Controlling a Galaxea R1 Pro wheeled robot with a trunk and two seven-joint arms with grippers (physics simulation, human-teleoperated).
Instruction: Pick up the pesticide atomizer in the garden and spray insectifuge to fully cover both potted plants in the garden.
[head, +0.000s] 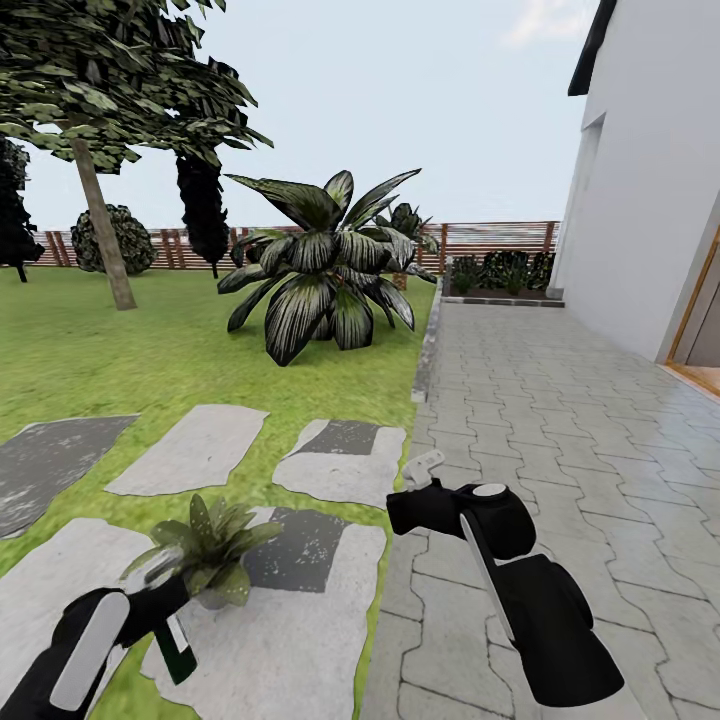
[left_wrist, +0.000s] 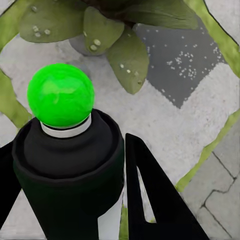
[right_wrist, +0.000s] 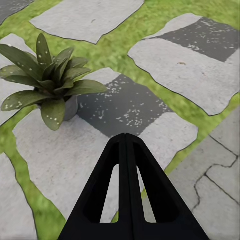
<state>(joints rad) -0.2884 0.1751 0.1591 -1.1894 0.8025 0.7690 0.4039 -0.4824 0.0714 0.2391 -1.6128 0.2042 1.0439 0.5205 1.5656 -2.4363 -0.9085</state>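
Atomizer: pesticide atomizer (left_wrist: 67, 165) sits in left gripper (head: 160, 610), low at the head view's left; dark body w/ a bright green round cap in the left wrist view, dark fingers (left_wrist: 160, 200) on both sides of the body.
Left jaws: clamped on the bottle.
Potted plant: one potted plant (head: 208, 545), rosette of pointed green leaves in a small grey pot, stands on a stepping stone (head: 290, 640) just ahead of the left gripper; cap end of the bottle points toward it.
Insectifuge: whitish specks of insectifuge (left_wrist: 40, 31) on the leaves; more specks on the dark patch of stone beside the pot, seen in both wrist views.
Right gripper: right gripper (right_wrist: 126, 145) hangs over the edge where lawn meets grey paving (head: 560, 400), apart from the plant; fingers (right_wrist: 150, 195) meet at the tips.
Right jaws: closed, nothing between them.
Garden: green lawn (head: 120, 350) w/ flat stepping stones, big striped-leaf bush (head: 325, 265) farther back, tree (head: 100, 110) at left, wooden fence (head: 500, 235) behind, white house wall (head: 650, 170) at right.
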